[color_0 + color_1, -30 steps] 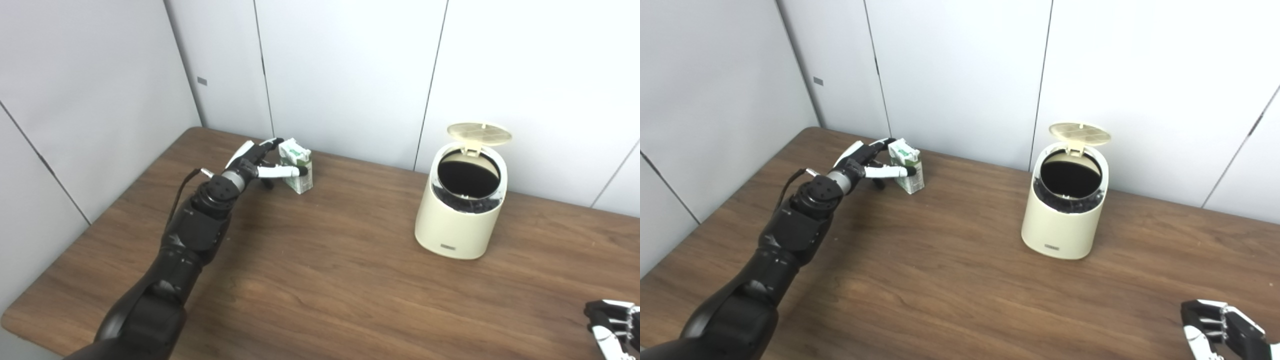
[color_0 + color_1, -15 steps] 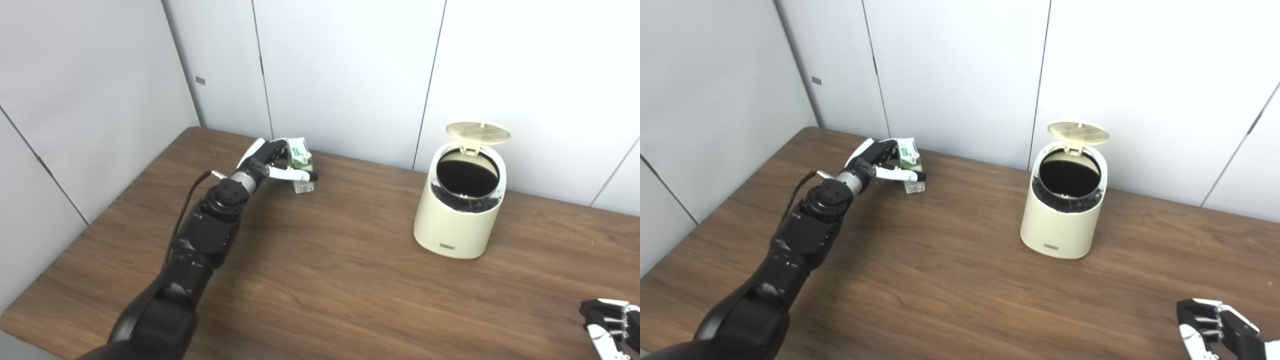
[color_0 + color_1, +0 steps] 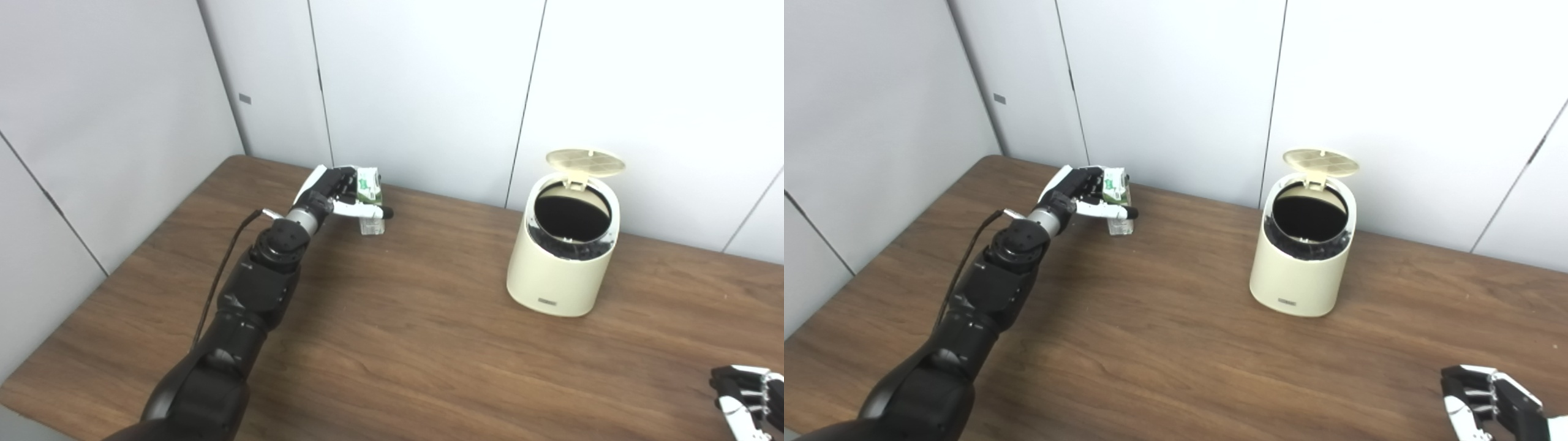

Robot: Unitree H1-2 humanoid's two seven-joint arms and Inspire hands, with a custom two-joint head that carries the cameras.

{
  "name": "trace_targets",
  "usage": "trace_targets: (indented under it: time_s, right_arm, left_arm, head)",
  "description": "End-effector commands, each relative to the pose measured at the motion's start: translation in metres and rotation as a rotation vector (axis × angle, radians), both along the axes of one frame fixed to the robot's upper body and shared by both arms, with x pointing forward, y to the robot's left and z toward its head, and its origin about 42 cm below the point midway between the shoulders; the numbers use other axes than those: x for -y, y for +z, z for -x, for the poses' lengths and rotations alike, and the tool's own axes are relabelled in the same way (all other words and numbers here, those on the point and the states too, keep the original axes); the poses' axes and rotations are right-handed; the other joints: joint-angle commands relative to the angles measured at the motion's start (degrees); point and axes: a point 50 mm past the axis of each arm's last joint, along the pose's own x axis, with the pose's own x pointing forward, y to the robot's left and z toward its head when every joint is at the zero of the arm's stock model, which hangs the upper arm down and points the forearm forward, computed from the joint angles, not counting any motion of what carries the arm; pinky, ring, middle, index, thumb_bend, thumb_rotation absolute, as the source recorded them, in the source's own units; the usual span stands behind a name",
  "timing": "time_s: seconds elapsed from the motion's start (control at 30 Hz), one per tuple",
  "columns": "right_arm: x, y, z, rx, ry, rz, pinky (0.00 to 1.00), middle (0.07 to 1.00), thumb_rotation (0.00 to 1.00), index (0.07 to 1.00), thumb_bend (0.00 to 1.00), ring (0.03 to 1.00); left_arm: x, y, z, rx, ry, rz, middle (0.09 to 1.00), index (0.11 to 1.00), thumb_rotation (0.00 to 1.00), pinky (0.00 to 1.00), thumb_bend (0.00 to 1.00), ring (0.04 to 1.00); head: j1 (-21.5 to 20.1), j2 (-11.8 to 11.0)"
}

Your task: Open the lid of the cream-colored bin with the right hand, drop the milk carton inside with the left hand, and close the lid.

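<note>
Over the last second our left robot hand (image 3: 327, 193) has gone from reaching beside the milk carton (image 3: 369, 195) to wrapping around it, fingers around the back and thumb across the front, so we now have it clamped. The carton stands at the far left of the surface (image 3: 392, 343), well apart from the cream-colored bin (image 3: 560, 269), whose lid (image 3: 586, 161) already stands up. We judge lifting and carrying comes next. Our right robot hand (image 3: 1488, 401) waits at the near edge; we cannot tell its state.

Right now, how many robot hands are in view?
2. The left hand is at the milk carton near the table's far edge; the right hand sits at the near right corner.
</note>
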Motion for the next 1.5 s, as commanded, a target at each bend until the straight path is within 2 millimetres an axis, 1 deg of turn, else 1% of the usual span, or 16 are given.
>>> trace_targets:
  time_s: [0.0, 0.07, 0.1, 0.13, 0.17, 0.23, 0.37, 0.53, 0.6, 0.73, 0.87, 1.0, 1.1, 1.2, 1.3, 1.47]
  right_arm:
    - [-0.006, 0.012, -0.003, 0.064, 0.007, -0.006, 0.31, 0.554, 0.59, 0.542, 0.12, 0.477]
    - [-0.006, 0.012, -0.003, 0.066, 0.009, -0.007, 0.30, 0.549, 0.58, 0.541, 0.12, 0.464]
    - [-0.006, 0.011, -0.003, 0.065, 0.008, -0.012, 0.29, 0.545, 0.58, 0.542, 0.12, 0.459]
    - [-0.006, 0.011, -0.003, 0.065, 0.006, -0.014, 0.29, 0.544, 0.58, 0.542, 0.13, 0.454]
    - [-0.006, 0.011, -0.003, 0.064, 0.007, -0.017, 0.29, 0.543, 0.58, 0.542, 0.13, 0.450]
    - [-0.006, 0.012, -0.003, 0.064, 0.010, -0.015, 0.28, 0.542, 0.56, 0.544, 0.11, 0.440]
    - [-0.008, 0.013, -0.003, 0.059, 0.006, -0.011, 0.28, 0.551, 0.51, 0.549, 0.10, 0.451]
    - [-0.008, 0.012, -0.003, 0.061, 0.016, -0.013, 0.29, 0.549, 0.50, 0.550, 0.09, 0.465]
    - [-0.008, 0.012, -0.003, 0.061, 0.021, -0.015, 0.27, 0.544, 0.49, 0.552, 0.09, 0.439]
    - [-0.011, 0.013, -0.002, 0.067, 0.020, -0.021, 0.33, 0.549, 0.26, 0.544, 0.07, 0.481]
    - [-0.016, 0.013, -0.002, 0.075, 0.012, -0.042, 0.30, 0.540, 0.19, 0.541, 0.08, 0.458]
    - [-0.024, 0.009, -0.002, 0.085, 0.025, -0.100, 0.33, 0.546, 0.09, 0.536, 0.08, 0.478]
    - [-0.031, 0.009, -0.002, 0.073, 0.023, -0.087, 0.35, 0.563, 0.12, 0.551, 0.07, 0.512]
    - [-0.039, 0.011, -0.002, 0.072, 0.022, -0.049, 0.37, 0.566, 0.09, 0.560, 0.07, 0.525]
    - [-0.046, 0.013, -0.002, 0.074, 0.018, -0.032, 0.38, 0.568, 0.01, 0.563, 0.09, 0.526]
    - [-0.056, 0.016, -0.005, 0.067, 0.008, -0.026, 0.44, 0.586, 0.00, 0.577, 0.17, 0.556]
  left_arm:
    - [0.001, 0.040, -0.014, 0.160, 0.032, -0.036, 0.695, 0.686, 0.08, 0.75, 0.95, 0.752]
    - [0.001, 0.040, -0.015, 0.196, 0.065, -0.032, 0.596, 0.610, 0.02, 0.59, 0.89, 0.611]
    - [0.001, 0.040, -0.015, 0.215, 0.077, -0.028, 0.543, 0.580, 0.01, 0.55, 0.72, 0.565]
    - [0.001, 0.040, -0.015, 0.228, 0.083, -0.026, 0.505, 0.546, 0.00, 0.50, 0.63, 0.513]
    - [0.001, 0.040, -0.015, 0.239, 0.090, -0.032, 0.482, 0.524, 0.00, 0.46, 0.56, 0.482]
    - [0.000, 0.039, -0.016, 0.247, 0.106, -0.052, 0.486, 0.487, 0.00, 0.43, 0.52, 0.470]
    - [-0.003, 0.039, -0.017, 0.245, 0.133, -0.099, 0.500, 0.456, 0.00, 0.39, 0.50, 0.488]
    - [-0.005, 0.040, -0.016, 0.236, 0.147, -0.134, 0.501, 0.452, 0.00, 0.37, 0.50, 0.493]
    - [-0.005, 0.040, -0.016, 0.237, 0.148, -0.142, 0.504, 0.450, 0.00, 0.37, 0.50, 0.494]
    - [-0.005, 0.039, -0.014, 0.234, 0.152, -0.140, 0.505, 0.452, 0.00, 0.37, 0.50, 0.490]
    - [-0.001, 0.041, -0.012, 0.261, 0.131, -0.118, 0.506, 0.448, 0.00, 0.39, 0.50, 0.501]
    - [0.014, 0.055, -0.004, 0.362, 0.081, -0.074, 0.488, 0.463, 0.00, 0.37, 0.51, 0.480]
    - [0.029, 0.066, 0.008, 0.450, 0.039, -0.035, 0.481, 0.473, 0.00, 0.35, 0.51, 0.464]
    - [0.042, 0.076, 0.022, 0.535, 0.006, -0.052, 0.480, 0.469, 0.00, 0.36, 0.51, 0.465]
    - [0.057, 0.087, 0.037, 0.628, -0.047, -0.080, 0.468, 0.483, 0.00, 0.35, 0.51, 0.449]
    - [0.083, 0.106, 0.058, 0.794, -0.187, -0.071, 0.478, 0.483, 0.00, 0.34, 0.51, 0.438]
  head:
    - [0.01, 0.08]
    - [0.01, 0.08]
    - [0.01, 0.08]
    - [0.01, 0.08]
    - [-0.19, 0.30]
    - [-0.17, 0.31]
    - [-0.19, 0.31]
    - [-0.23, 0.23]
    - [-0.26, 0.22]
    - [-0.48, 0.23]
    - [-1.47, 0.43]
    - [-4.85, 0.67]
    - [-6.60, 0.81]
    - [-9.02, 0.97]
    - [-11.22, 1.18]
    - [-13.11, 1.13]
